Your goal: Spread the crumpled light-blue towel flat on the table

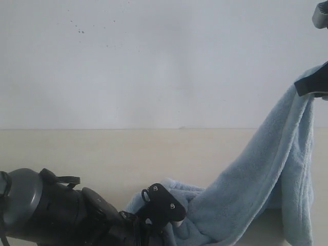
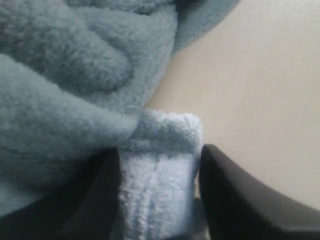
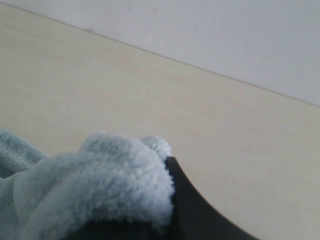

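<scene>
The pale blue towel (image 1: 256, 184) hangs in a long drape from the upper right down to a crumpled heap at the front of the table (image 1: 102, 154). High at the right edge, my right gripper (image 1: 312, 84) is shut on the towel's upper end; the right wrist view shows fluffy cloth (image 3: 110, 185) bunched against a black finger (image 3: 200, 210). Low at the front, my left gripper (image 1: 161, 218) is at the heap. In the left wrist view a hemmed fold of towel (image 2: 160, 175) fills the gap between both black fingers (image 2: 235, 200), which press its sides.
A white speckled wall (image 1: 154, 61) rises behind the table. The left arm's dark body (image 1: 46, 212) fills the lower left corner. Bare beige table (image 3: 150, 95) stretches left and behind the towel.
</scene>
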Robot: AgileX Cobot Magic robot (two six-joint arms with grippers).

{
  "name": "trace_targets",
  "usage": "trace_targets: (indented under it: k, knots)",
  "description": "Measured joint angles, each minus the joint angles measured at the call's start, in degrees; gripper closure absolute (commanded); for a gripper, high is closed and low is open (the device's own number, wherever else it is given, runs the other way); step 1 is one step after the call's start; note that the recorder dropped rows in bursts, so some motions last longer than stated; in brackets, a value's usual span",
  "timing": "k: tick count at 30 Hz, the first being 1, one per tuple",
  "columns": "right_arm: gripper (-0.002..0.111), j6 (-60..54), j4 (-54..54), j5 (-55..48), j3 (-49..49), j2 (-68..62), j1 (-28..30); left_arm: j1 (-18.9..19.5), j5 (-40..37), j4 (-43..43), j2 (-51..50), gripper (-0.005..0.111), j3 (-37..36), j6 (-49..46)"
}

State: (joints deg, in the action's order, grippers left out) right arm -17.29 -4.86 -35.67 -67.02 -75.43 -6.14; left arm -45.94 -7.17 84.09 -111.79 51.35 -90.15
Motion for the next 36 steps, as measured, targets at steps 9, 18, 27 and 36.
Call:
trace_targets:
  k: [9,18,27,36]
  knots:
    - [0.107,-0.1,-0.5,0.0,0.0,0.0,0.0,0.0,2.7,1.4,0.0,0.103,0.0,0.1]
    - [0.107,-0.1,-0.6,0.0,0.0,0.0,0.0,0.0,2.6,1.9,9.5,0.103,0.0,1.5]
    - [0.107,-0.2,2.1,-2.9,0.0,2.0,0.0,0.0,7.5,2.0,32.4,0.103,-6.8,1.5]
    - [0.107,1.4,5.3,-10.8,0.0,6.5,0.0,0.0,9.4,2.0,51.2,0.103,-19.9,3.5]
